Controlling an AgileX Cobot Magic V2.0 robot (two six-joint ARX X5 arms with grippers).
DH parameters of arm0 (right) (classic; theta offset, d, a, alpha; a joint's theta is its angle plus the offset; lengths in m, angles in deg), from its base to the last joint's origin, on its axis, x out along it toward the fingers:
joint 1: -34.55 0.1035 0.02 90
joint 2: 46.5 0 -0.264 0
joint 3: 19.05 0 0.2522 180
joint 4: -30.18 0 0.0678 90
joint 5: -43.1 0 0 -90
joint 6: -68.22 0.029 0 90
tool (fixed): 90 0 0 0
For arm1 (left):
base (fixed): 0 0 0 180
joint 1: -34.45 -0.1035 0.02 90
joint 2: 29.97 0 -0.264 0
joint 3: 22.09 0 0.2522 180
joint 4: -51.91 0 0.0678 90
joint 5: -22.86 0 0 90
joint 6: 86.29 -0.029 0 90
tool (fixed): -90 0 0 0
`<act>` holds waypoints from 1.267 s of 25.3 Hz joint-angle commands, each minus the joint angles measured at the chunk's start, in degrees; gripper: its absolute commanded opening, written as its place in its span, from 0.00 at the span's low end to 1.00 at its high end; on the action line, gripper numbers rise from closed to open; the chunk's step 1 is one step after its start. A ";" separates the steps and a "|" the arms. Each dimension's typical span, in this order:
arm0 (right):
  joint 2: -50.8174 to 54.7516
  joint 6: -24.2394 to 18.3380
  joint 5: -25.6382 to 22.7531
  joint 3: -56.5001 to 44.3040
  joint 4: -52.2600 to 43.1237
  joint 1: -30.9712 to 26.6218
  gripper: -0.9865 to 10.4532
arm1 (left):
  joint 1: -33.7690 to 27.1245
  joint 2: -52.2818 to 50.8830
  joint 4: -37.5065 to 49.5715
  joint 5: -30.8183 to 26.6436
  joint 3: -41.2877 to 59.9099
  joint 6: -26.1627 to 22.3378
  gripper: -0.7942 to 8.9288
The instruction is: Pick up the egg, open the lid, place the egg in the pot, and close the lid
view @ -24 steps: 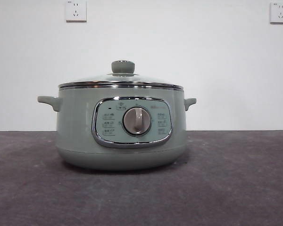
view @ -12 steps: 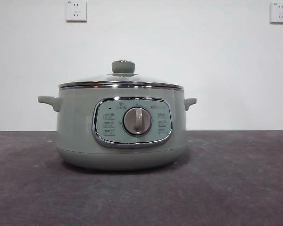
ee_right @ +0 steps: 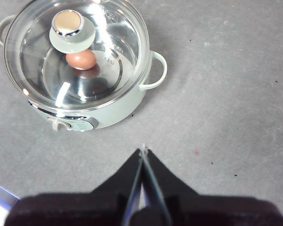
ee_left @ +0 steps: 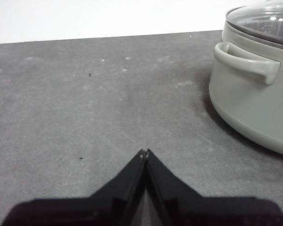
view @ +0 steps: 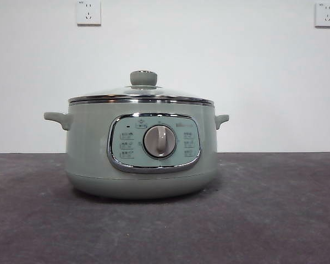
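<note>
The pot (view: 141, 148) stands on the grey table (view: 275, 220) with its control panel and dial (view: 159, 141) facing the front camera. The lid (view: 141, 94) sits level on the pot, its steel rim seated all round and its green knob (view: 143, 77) upright at the centre. In the right wrist view the egg (ee_right: 81, 60) is visible through the glass, lying on the pot's floor beside the knob. With the egg inside and the lid closed, all four steps of the task appear complete. The right gripper (ee_right: 143, 151) is positioned above the table beside the pot, well apart from it, with its two jaws pressed together tip to tip and nothing between them. The left gripper (ee_left: 145, 153) is low over the bare table on the other side, near one side handle (ee_left: 247, 62), its jaws likewise closed together and empty. Both arms are clear of the pot, probably so that neither one can knock the seated lid. Neither arm appears in the front view, which fits a withdrawn, resting position.
</note>
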 commanded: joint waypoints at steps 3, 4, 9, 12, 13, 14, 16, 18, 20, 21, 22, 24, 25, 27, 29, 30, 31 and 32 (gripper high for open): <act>1.84 -2.08 -3.67 -0.44 1.14 -1.33 0.09 | -0.17 0.68 0.37 0.04 0.61 0.22 0.08; 3.43 -1.88 -4.35 -0.48 -0.57 -2.40 0.09 | -0.17 0.74 0.35 0.02 0.61 0.22 0.08; 18.84 0.20 6.97 -11.61 -25.42 -11.28 0.09 | -0.17 0.96 0.35 0.02 0.61 0.22 0.08; 30.71 0.17 8.26 -27.34 -36.92 -20.50 0.09 | -0.17 0.96 0.37 0.02 0.61 0.22 0.08; 34.14 0.17 8.22 -32.57 -40.11 -22.95 0.09 | -0.17 0.96 0.37 0.02 0.61 0.22 0.08; 38.53 0.13 8.02 -39.28 -44.35 -25.66 0.09 | -0.17 1.03 0.37 0.02 0.61 0.22 0.08; 43.87 0.11 7.54 -48.19 -50.71 -28.46 0.09 | -0.17 1.05 0.35 0.02 0.61 0.22 0.08; 48.54 0.13 7.23 -56.37 -56.33 -30.16 0.09 | -0.17 1.07 0.35 0.02 0.61 0.22 0.08; 52.74 0.22 7.23 -64.06 -61.05 -30.93 0.09 | -0.17 1.07 0.35 0.02 0.61 0.22 0.08; 54.53 0.24 7.23 -67.41 -62.75 -31.04 0.09 | -0.17 1.07 0.35 0.02 0.61 0.22 0.08; 56.48 0.24 7.26 -71.10 -64.57 -31.10 0.09 | -0.17 1.07 0.35 0.02 0.61 0.22 0.08; 59.80 0.22 7.21 -77.44 -67.08 -31.10 0.09 | -0.17 1.07 0.37 0.04 0.61 0.22 0.08; 61.51 0.22 7.21 -80.54 -67.87 -31.10 0.09 | -0.17 1.07 0.37 0.04 0.61 0.22 0.08; 64.50 0.22 7.21 -85.88 -68.76 -31.10 0.09 | -0.17 1.07 0.37 0.02 0.61 0.22 0.08; 67.45 0.42 7.21 -90.79 -68.81 -31.10 0.09 | -0.17 1.09 0.35 0.02 0.61 0.22 0.08; 68.72 0.44 7.21 -93.00 -68.83 -31.08 0.09 | -0.17 1.16 0.37 0.02 0.61 0.22 0.08; 69.72 0.55 7.23 -94.73 -68.78 -31.08 0.09 | -0.17 1.18 0.35 0.04 0.61 0.22 0.08; 70.82 1.03 7.23 -96.54 -68.78 -31.08 0.09 | -0.17 1.18 0.35 0.02 0.61 0.22 0.08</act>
